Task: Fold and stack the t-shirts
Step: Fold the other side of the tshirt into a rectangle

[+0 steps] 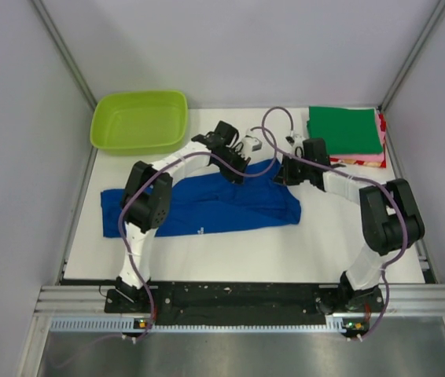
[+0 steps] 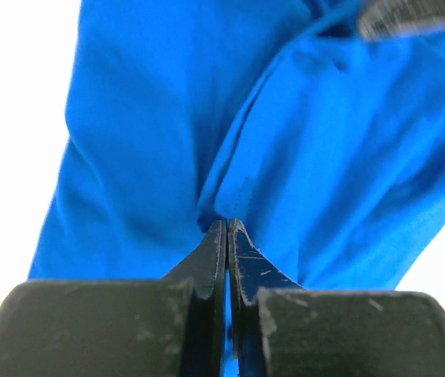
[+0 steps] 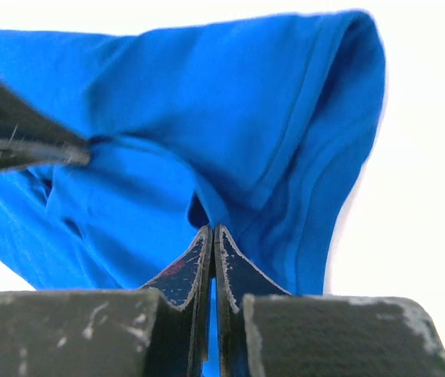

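White tabletop [image 1: 340, 236]: blue shirt [image 1: 207, 206] mid-tabletop, long axis left-right. Clamped just in from its far edge (right half): left pincer [image 2: 227, 228], right pincer [image 3: 211, 232], side by side. Folded stack [image 1: 345, 129] far-right, nearer right arm.

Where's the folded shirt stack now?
In the top view, the folded stack sits at the table's far right corner, opposite the lime tub on the left.

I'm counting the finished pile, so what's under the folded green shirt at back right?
Under the green shirt, a pink shirt shows along its right side and a red shirt along its near edge. The green one covers the rest, so any others are hidden.
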You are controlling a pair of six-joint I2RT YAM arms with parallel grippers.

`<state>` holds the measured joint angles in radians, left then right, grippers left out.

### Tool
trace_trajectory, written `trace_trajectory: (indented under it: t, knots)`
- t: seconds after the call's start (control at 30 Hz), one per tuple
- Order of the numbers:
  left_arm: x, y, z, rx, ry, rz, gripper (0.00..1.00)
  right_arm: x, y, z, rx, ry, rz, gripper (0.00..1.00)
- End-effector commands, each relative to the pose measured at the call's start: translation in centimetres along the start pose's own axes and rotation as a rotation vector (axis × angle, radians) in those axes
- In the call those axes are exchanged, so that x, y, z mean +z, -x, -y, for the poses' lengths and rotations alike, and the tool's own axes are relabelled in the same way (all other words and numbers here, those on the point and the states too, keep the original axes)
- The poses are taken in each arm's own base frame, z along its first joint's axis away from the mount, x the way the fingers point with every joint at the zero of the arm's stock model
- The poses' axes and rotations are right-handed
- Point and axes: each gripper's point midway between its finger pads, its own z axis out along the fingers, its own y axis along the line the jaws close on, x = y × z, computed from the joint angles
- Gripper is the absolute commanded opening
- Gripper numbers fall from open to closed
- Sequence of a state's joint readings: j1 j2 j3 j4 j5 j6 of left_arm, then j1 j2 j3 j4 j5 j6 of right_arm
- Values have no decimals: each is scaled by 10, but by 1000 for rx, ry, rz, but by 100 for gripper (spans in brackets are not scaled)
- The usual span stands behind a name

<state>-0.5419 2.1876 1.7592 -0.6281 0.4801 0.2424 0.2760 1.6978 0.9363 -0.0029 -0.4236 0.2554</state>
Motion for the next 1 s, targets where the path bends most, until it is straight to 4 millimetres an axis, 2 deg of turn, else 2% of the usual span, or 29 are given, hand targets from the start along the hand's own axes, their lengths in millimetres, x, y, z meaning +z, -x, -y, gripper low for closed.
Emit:
trace_trajectory:
  t: [0.0,0.17,0.27,0.4,0.63,0.77,0.97]
  knots:
    - [-51,29,3,105,97,170,0,6,34,4,-100,-22,29,0]
    - [-48,20,0,133,109,154,0,14,38,16,-126,-60,10,0]
    - [-46,19,-5,135,124,156,0,16,44,17,-141,-66,14,0]
    - [-38,12,-24,113,197,123,0,19,51,18,-143,-70,28,0]
    - [-29,-1,-34,51,224,72,0,30,53,21,-98,-76,28,0]
    - [-28,-2,-39,37,248,67,0,35,66,19,-75,-63,72,0]
    - [-30,1,-42,31,262,63,3,43,71,20,-18,-74,74,0]
